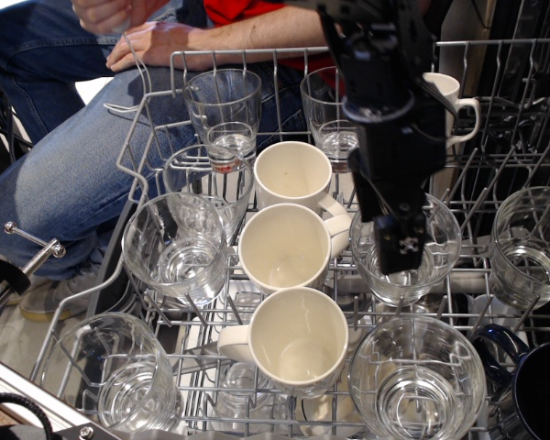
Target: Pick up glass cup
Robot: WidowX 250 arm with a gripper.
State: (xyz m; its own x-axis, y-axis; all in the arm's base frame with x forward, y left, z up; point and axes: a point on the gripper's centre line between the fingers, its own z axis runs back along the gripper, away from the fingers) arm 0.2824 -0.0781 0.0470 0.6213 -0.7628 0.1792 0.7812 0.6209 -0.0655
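Several wide, short glass cups stand upright in the wire rack [156, 101]. One glass cup [443, 240] is at the middle right. My black gripper [399, 260] comes down from above, and its tip sits in or just over this cup's mouth, near the middle. I cannot see how the jaws stand. Other glass cups like it are at the left [174, 247], front left [119, 371], front right [417, 380] and far right [530, 243].
Three white mugs [284, 246] line the rack's middle, and a tall white mug [446, 103] stands at the back. Taller glasses [225, 110] are at the back left. A dark blue mug [543, 390] is at the front right. A person in jeans [64, 156] sits behind the rack.
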